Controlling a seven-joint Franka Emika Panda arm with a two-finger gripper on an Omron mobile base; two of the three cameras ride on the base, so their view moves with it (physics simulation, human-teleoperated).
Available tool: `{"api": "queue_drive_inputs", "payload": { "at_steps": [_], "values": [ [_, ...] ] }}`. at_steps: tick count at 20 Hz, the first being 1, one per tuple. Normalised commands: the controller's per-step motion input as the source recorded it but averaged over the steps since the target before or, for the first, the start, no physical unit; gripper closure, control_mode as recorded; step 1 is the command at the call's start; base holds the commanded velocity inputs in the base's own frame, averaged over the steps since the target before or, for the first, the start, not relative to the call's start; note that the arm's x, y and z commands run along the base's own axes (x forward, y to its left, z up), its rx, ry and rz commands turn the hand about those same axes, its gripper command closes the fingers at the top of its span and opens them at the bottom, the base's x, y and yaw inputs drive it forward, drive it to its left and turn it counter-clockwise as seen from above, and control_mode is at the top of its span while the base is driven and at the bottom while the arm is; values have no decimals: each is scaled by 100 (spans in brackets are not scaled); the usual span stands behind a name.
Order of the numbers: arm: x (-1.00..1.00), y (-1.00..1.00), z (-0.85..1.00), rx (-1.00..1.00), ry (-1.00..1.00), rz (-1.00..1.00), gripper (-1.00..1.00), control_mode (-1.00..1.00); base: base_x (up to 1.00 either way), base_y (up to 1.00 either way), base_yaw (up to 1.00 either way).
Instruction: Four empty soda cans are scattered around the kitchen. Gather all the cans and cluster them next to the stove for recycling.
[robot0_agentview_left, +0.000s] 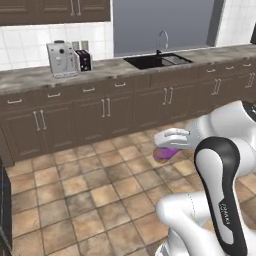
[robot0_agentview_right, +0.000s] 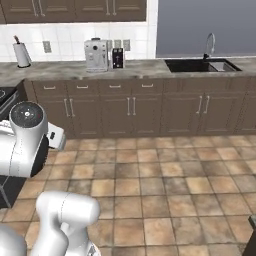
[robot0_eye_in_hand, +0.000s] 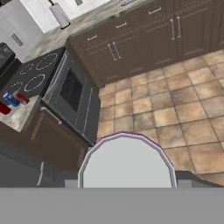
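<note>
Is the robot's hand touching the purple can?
Touching. In the left base view the white gripper sits clamped over the purple soda can; the hand view shows the can's grey top right at the fingers.

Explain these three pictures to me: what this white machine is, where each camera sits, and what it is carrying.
The machine is a white robot arm with dark joints on a base that drives around a rendered kitchen. Two cameras ride on the base behind the arm, to its left and right, looking over a tiled floor at a stone counter holding a silver coffee machine, a black sink and a white paper-towel roll. The third camera sits on the hand. The two-finger gripper is closed on a pink-purple soda can, whose grey top is near the hand camera. Beyond it is the black glass-top stove, with a blue can and two red cans on the counter beside it.
</note>
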Motion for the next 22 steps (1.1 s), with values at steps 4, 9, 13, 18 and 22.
{"api": "queue_drive_inputs", "payload": {
  "at_steps": [4,9,13,18,22],
  "values": [
    [0,0,0,0,0,0,100,100,66,0,14],
    [0,0,0,0,0,0,100,100,77,0,13],
    [0,0,0,0,0,0,100,100,74,0,14],
    [0,0,0,0,0,0,100,100,56,-1,18],
    [0,0,0,0,0,0,100,100,41,-5,26]
  ]
}}
